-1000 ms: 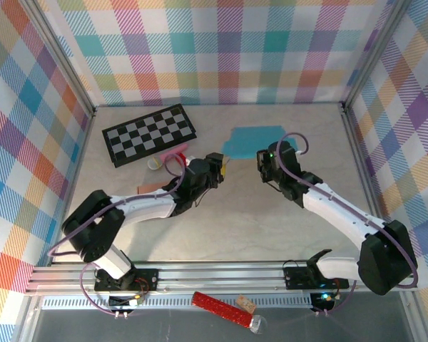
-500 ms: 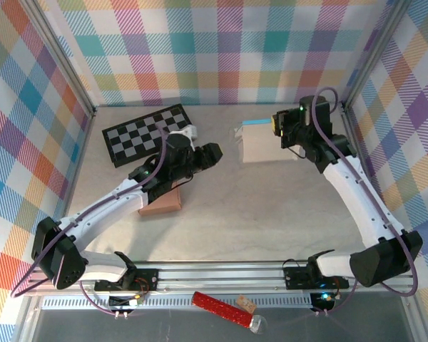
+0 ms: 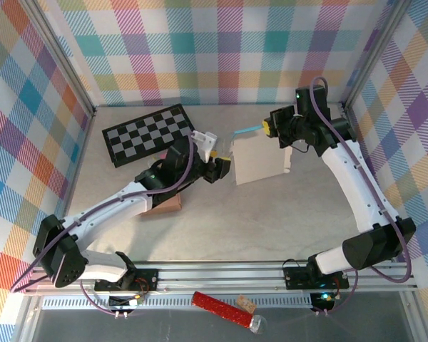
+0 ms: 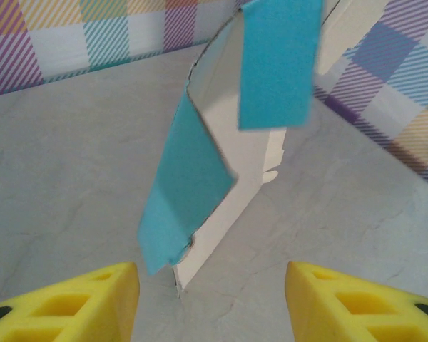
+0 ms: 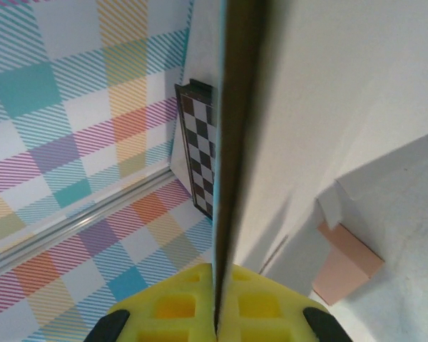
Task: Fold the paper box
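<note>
Two grippers are positioned over a grey marbled table (image 3: 271, 221) enclosed by plaid walls (image 3: 200, 50), with a checkerboard (image 3: 148, 134) at rear left and a brown block (image 3: 164, 205) beside the left arm. The right gripper (image 3: 267, 128) is clamped on the top edge of the paper box (image 3: 258, 160), a flat blue-and-white sheet held tilted near rear centre. The left gripper (image 3: 221, 165) is about half open and empty, just beside the sheet's left edge.
</note>
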